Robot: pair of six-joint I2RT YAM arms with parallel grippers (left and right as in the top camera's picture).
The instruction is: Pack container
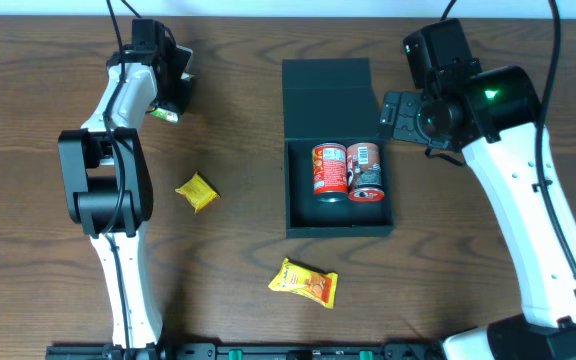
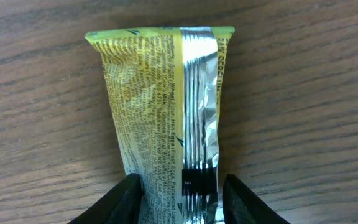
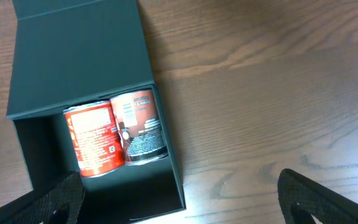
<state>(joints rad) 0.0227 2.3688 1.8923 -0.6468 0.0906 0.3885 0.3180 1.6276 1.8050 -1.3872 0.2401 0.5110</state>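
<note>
**Left gripper pinches a yellow packet; container lies open mid-table**

Left gripper first: its two dark fingers press in on either side of the near end of a yellow-and-silver snack packet, and the wrapper narrows where they squeeze it. That is a clamp on the packet. From the left wrist the packet runs straight away from the fingers over the wood grain, printed text on the yellow side and a foil seam down the middle. Whether it is lifted or resting on the wooden table cannot be told.

Out from there in the overhead view, a small yellow sachet lies loose on the wood. A yellow-orange wrapped snack lies well apart from it, close to the front edge.

Centre table now: the container, dark teal-green, lies open with its flap lid folded flat at the back. Two cans lie on their sides inside against the back wall, a red can touching a red-and-black can. The front half of the floor is bare.

Last, the right gripper hangs just beside the container's right side. Its jaws are spread wide, with nothing held.
</note>
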